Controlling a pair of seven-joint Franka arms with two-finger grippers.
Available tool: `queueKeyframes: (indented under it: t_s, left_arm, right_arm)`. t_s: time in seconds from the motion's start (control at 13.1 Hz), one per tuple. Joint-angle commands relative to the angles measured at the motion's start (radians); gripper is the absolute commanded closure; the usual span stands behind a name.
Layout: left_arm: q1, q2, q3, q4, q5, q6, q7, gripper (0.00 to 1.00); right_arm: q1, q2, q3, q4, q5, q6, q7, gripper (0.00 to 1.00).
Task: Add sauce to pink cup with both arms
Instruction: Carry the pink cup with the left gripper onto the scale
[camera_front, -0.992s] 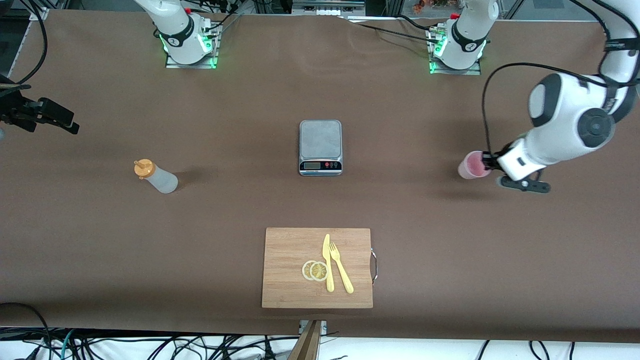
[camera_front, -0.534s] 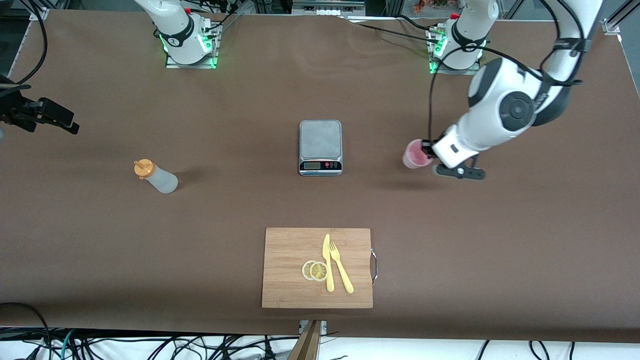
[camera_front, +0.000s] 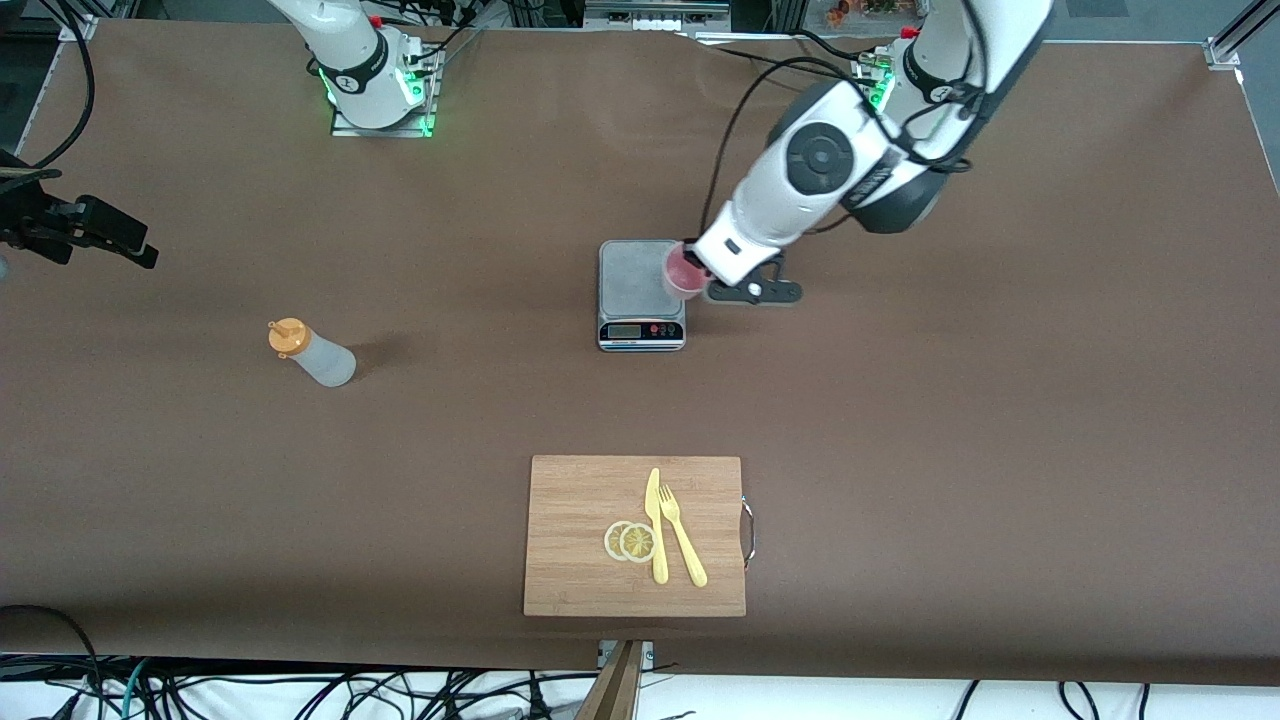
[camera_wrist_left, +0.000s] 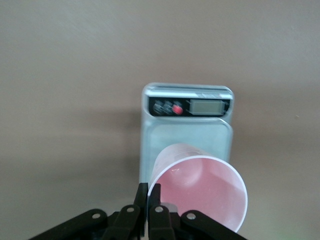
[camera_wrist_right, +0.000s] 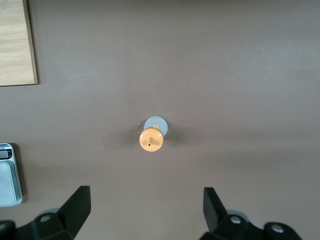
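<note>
no readable writing; left gripper (camera_wrist_left: 148, 200) pinches pink cup (camera_wrist_left: 200, 192) over scale (camera_wrist_left: 186, 127).

Left claw (camera_wrist_left: 148, 210) pinched shut, arm stretched mid-table. Right claw (camera_wrist_right: 145, 207) spread wide, held high.

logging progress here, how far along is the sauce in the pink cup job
Done: the left claw is shut on the pink cup by its rim. In hand: the cup hangs over the scale, not set down. Left: the open right claw is above the sauce bottle, which stands ungrasped; the cup looks empty.
</note>
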Motion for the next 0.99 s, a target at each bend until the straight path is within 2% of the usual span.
queueKeyframes:
  t_s: [0.0,0.38,0.69,0.76,0.84,0.92]
  left_arm:
    - [-0.065,0.069,0.015,0.035,0.022,0.049,-0.084,1.00]
    - [-0.111,0.175,0.015,0.036,0.301,0.111,-0.343,1.00]
    - [-0.122,0.193,0.015,0.044,0.319,0.123,-0.364,1.00]
    - [-0.120,0.193,0.015,0.044,0.319,0.123,-0.365,0.84]
    - [-0.120,0.193,0.015,0.045,0.319,0.123,-0.376,0.26]
    - [-0.120,0.192,0.015,0.045,0.319,0.122,-0.376,0.00]
  right_arm:
    - [-0.002,-0.004,-0.002,0.000,0.003,0.000,-0.003,0.00]
    - [-0.002,-0.004,-0.002,0.000,0.003,0.000,-0.003,0.00]
    - [-0.002,-0.004,-0.002,0.000,0.003,0.000,-0.003,0.00]
    - [-0.002,-0.004,-0.002,0.000,0.003,0.000,-0.003,0.00]
    - [-0.002,-0.004,-0.002,0.000,0.003,0.000,-0.003,0.00]
    - [-0.002,-0.004,-0.002,0.000,0.003,0.001,-0.003,0.00]
